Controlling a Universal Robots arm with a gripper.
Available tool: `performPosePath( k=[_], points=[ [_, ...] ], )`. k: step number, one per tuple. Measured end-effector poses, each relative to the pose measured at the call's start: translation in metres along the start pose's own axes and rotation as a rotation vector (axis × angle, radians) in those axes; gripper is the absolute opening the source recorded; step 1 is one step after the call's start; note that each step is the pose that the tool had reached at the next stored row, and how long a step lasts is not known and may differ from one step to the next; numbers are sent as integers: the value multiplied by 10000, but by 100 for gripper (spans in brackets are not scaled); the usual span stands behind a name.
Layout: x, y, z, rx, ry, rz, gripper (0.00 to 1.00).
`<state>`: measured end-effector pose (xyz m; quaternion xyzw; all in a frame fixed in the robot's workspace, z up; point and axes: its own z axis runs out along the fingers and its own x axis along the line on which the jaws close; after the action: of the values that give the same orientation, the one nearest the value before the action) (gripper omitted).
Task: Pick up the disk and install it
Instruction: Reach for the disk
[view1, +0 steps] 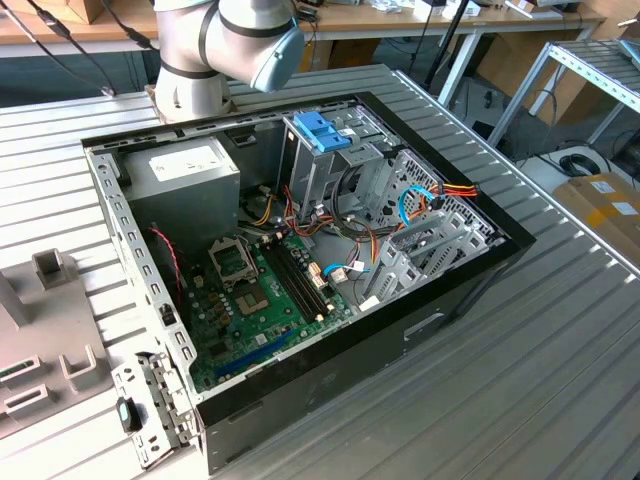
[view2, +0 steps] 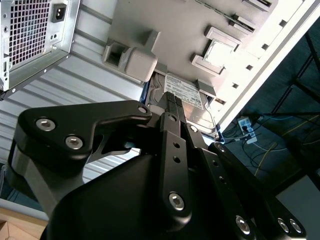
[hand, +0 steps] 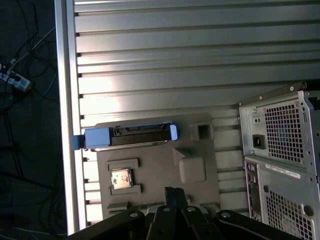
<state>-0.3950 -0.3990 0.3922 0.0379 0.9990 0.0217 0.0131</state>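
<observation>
The disk (hand: 127, 136) stands on its long edge in a slot along one border of a grey fixture plate (hand: 160, 160). Its blue carrier frame shows at both ends, and in the second wrist view its white printed label faces the camera. The plate lies on the ribbed metal surface (view1: 520, 380), close to that surface's rim. A small square processor chip (hand: 120, 179) sits in a pocket of the plate near the disk, and a rounded grey block (hand: 192, 170) rises just beside that pocket. The gripper (view2: 171, 98) hangs above the plate, well clear of the disk, its black jaws clenched together with nothing between them. In the exterior view the open computer case (view1: 300, 260) lies on its side in the middle of the surface. The base of the arm (view1: 215, 45) is at 12 o'clock from the case and the plate at 8 o'clock. Inside the case a grey power supply box (view1: 185, 180) sits toward 11 o'clock, a metal cage topped by a blue handle (view1: 322, 130) toward 1 o'clock, the green motherboard (view1: 250, 300) toward 7 o'clock, and a bundle of orange and blue cables (view1: 440, 195) toward 3 o'clock. In both wrist views the perforated rear panel of the case stands apart from the plate, with bare surface between them.
</observation>
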Motion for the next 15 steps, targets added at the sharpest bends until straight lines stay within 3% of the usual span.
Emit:
performPosePath(
  k=[15],
  points=[
    [64,-5,-1,0,0,0,11]
  ],
)
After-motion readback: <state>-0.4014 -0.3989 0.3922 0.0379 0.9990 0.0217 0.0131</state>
